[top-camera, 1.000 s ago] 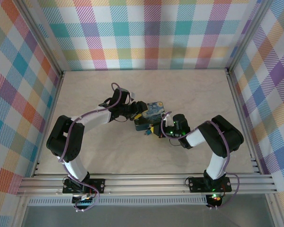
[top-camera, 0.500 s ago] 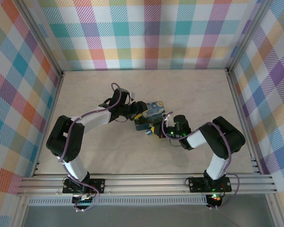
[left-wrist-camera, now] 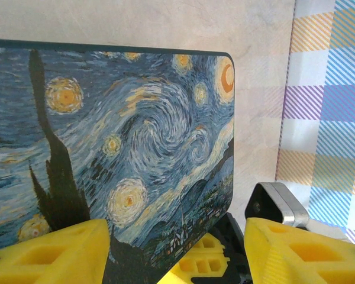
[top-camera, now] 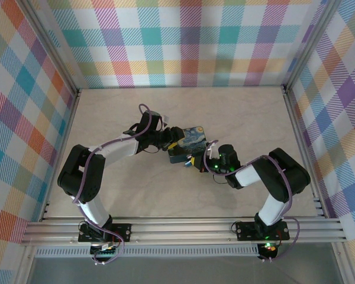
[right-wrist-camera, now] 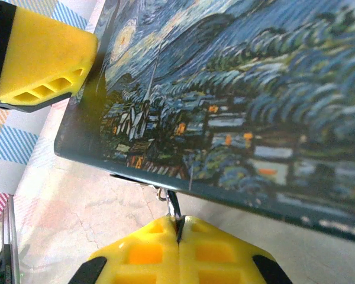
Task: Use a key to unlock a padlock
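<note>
Padlock point(right-wrist-camera: 158, 189): mostly hidden under tin point(top-camera: 188, 137), at its 6 o'clock edge | right gripper point(right-wrist-camera: 177, 228): pressed together, pinching key point(right-wrist-camera: 174, 208) there | left gripper point(top-camera: 167, 142): astride tin at 9 o'clock, fingers apart, grip cannot be told | judged progress: insertion unconfirmed; turn and shackle release remain.

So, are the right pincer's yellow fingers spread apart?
No, the right pincer has its fingers pressed together on a thin metal piece.
</note>
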Controlling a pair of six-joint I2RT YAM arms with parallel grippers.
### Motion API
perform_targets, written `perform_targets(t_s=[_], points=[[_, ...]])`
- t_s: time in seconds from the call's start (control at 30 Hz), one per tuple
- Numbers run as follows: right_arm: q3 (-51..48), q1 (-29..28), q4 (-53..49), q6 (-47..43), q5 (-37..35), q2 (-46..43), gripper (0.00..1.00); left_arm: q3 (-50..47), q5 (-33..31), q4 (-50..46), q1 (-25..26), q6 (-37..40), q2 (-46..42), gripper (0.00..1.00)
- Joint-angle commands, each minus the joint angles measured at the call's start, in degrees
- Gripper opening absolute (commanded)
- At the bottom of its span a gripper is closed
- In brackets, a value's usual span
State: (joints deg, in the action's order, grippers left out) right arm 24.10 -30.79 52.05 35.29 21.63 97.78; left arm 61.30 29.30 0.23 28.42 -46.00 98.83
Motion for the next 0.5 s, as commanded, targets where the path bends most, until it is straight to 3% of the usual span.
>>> perform_targets(t_s=[0.0,0.47], points=[[-0.2,0.28,3.62,0.7,-0.51,-2.06,0.03,-1.96,-0.91,-3.31,0.53,0.48,-0.41,0.62],[-1.61,1.34,6.66,3.76,-1.16,-2.81,0.02,-2.45,-1.0,-3.32,0.54,0.34,-0.72,0.62]])
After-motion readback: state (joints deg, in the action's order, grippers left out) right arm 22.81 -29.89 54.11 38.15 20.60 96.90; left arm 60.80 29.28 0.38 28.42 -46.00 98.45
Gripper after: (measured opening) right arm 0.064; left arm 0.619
